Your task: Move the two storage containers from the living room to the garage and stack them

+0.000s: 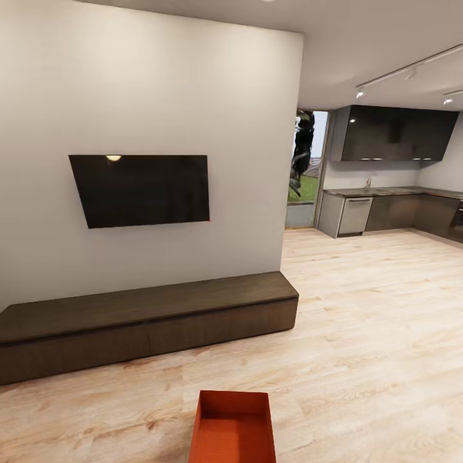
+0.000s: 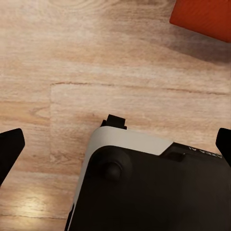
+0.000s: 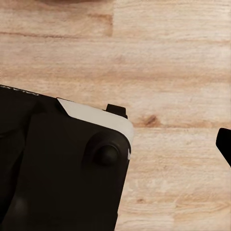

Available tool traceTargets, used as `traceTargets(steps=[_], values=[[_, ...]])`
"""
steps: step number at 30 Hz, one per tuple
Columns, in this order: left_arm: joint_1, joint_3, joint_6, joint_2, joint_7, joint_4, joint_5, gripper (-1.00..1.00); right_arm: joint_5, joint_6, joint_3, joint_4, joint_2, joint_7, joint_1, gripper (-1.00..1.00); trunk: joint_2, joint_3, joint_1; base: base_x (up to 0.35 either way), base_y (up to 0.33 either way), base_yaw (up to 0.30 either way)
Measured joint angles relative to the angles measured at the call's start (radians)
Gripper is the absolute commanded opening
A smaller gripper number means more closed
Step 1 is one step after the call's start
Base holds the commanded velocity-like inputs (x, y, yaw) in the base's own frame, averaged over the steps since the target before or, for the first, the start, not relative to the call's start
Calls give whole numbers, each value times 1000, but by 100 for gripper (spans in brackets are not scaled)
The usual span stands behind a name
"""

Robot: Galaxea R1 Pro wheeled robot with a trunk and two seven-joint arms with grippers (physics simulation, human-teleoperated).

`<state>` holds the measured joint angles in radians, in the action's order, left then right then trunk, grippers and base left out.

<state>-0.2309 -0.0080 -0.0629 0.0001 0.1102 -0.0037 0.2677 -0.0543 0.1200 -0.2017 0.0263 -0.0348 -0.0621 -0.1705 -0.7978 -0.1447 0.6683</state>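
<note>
**Living room: one bin on the planks, low in front of the robot**

On the left of the head view, a white wall carries a black TV, and below it runs a long dark low bench — bare on top. Forward of the bench, at the bottom edge of the view, one orange-red storage container sits open-topped on the light wood plank floor, well apart from the bench. Further right, the room opens past the wall's end to a kitchen with dark cabinets, and a window beside it.

From the left wrist view, the left gripper hangs over the planks with its dark fingers at the picture's two sides — spread wide, nothing between them; the robot's base lies below, and a corner of an orange-red container shows near it.

From the right wrist view, one finger of the right gripper shows at the edge; how far apart the pair stands I cannot tell.
</note>
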Motion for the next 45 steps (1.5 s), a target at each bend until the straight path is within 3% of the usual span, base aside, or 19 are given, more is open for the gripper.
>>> traceTargets(steps=[45], values=[[0,0,-5,-1,0,1,4,100,6,0,5,0,0,0,0,100,0,0,0,0,15,-17]])
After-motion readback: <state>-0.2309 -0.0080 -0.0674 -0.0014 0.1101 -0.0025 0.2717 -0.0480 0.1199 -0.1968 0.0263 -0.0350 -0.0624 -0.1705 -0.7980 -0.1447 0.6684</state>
